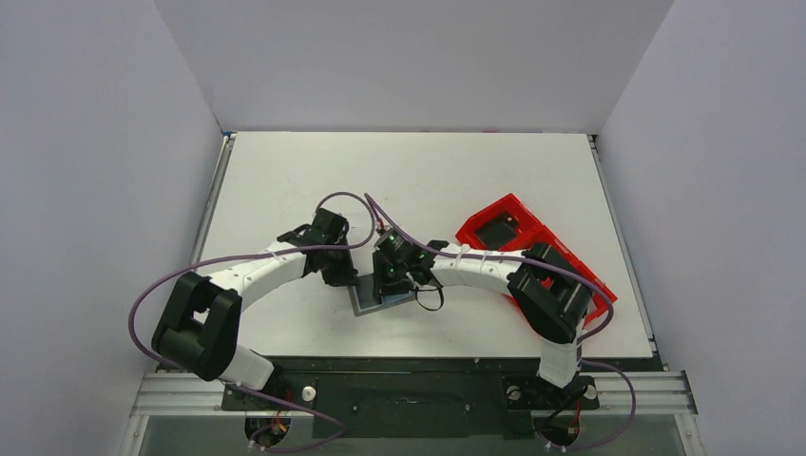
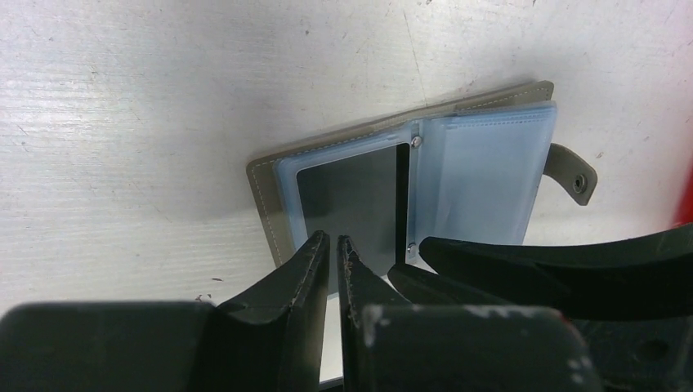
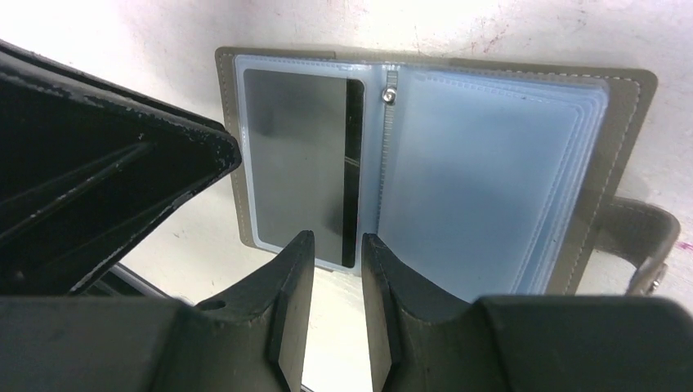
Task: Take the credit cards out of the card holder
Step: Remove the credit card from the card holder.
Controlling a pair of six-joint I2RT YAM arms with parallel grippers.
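Crowding the grey bifold card holder from above, both arms hide most of it in the top view. It lies open at 6 o'clock on the white table, near the front edge. At 3 o'clock sits a long red plastic tray with a black rectangular block inside, partly covered by the right arm and well apart from the card holder.

We see a matte taupe cover with stitched borders. Cloudy blue-clear plastic sleeves are stacked on the half that carries the small snap tab. The other half's sleeve holds a dark card, flat and rectangular, with a black stripe beside the spine.

The left pincer has its fingers almost together, only a thin slit between them. Its tips sit at 9 o'clock of that card, at the cover's edge, and we cannot tell whether they nip anything. The right pincer stands partly released, its fingers straddling the spine's near end and gripping nothing we can see.
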